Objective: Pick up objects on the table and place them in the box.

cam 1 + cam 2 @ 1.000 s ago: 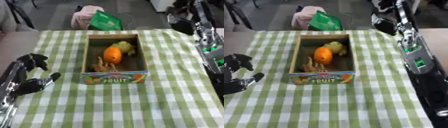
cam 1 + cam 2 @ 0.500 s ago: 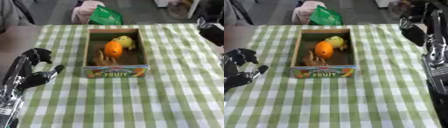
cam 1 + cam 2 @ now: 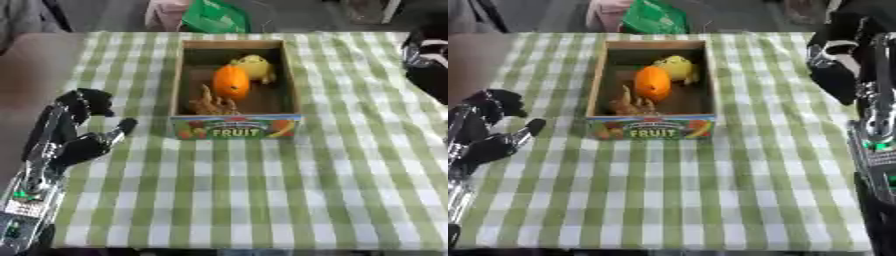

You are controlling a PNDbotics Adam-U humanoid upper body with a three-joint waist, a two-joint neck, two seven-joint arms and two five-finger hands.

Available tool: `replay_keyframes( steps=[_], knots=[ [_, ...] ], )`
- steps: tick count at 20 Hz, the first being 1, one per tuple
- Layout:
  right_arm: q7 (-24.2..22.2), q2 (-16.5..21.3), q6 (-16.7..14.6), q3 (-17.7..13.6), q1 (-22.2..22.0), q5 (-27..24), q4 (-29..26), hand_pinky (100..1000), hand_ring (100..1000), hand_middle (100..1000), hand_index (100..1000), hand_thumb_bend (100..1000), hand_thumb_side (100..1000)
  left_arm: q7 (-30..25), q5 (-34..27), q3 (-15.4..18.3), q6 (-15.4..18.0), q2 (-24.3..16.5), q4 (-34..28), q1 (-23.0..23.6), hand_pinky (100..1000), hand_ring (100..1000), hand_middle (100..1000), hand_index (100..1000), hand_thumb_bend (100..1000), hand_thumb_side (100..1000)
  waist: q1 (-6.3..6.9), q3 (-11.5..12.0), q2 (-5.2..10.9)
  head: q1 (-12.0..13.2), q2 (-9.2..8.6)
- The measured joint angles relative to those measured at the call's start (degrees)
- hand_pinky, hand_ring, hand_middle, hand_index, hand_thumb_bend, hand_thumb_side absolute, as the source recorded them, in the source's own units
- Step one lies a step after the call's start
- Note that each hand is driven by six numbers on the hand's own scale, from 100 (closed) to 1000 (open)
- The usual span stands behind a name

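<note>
— On the table (image 3: 350, 190), under the green-and-white checked cloth (image 3: 227, 200), what sits in the middle?

— The box (image 3: 236, 126), a wooden crate with "FRUIT" printed on its near end. It stands lengthwise, running away from the robot.

— And what lies in it?

— Three things. An orange (image 3: 231, 83) rests about midway along the box. A yellow fruit (image 3: 253, 65) sits just behind it, towards the far right corner, touching or nearly touching it. A brown knobbly piece (image 3: 211, 104) lies at the near left, just in front of the orange. I cannot tell what that piece is.

— Where is the left hand (image 3: 77, 135)?

— Over the table's left edge, well apart from the box. Its fingers are curled inward and the thumb sticks out toward the box; it grips nothing.

— The right hand (image 3: 837, 65)?

— Up by the far right corner, above the cloth, to the right of the box and clear of it. It shows as a dark mass with the arm running down the right edge. Whether its fingers are released or clenched, I cannot tell.

— Anything beyond the table?

— A green bag (image 3: 215, 17) past the far edge, with something pink (image 3: 164, 12) beside it on the left.
</note>
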State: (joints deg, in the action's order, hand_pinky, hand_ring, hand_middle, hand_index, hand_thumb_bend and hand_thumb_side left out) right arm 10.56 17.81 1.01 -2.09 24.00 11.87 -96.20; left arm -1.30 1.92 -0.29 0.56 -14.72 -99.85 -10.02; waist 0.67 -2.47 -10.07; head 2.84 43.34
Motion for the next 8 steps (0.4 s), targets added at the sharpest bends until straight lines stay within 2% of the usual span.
replay_keyframes(
  steps=[8],
  knots=[
    [-0.1, -0.5, -0.2, -0.4, -1.5, -0.4, -0.1, 627, 665, 580, 731, 100, 151, 2.2, -1.5, 0.3, 0.5, 1.2, 0.0, 0.4, 718, 544, 522, 614, 554, 100, 0.8, -1.4, -0.59, 1.1, -0.1]
  ],
)
